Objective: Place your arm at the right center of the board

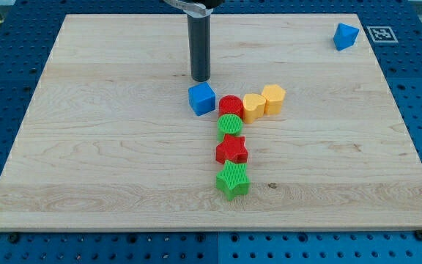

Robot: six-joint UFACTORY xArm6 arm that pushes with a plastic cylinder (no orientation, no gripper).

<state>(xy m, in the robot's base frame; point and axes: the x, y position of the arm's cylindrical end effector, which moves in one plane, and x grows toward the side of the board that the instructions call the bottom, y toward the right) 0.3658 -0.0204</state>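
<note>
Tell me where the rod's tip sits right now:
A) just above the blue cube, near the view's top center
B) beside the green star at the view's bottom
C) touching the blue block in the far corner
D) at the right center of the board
A: my tip stands just above the blue cube, left of the board's middle, not at its right center.

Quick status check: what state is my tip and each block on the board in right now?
My tip: down, just above the blue cube, gap unclear.
Blue cube: upright.
Red cylinder, green cylinder, red star, green star: column.
Yellow heart, yellow hexagon: touching.
Blue triangular block: alone, top right.
</note>
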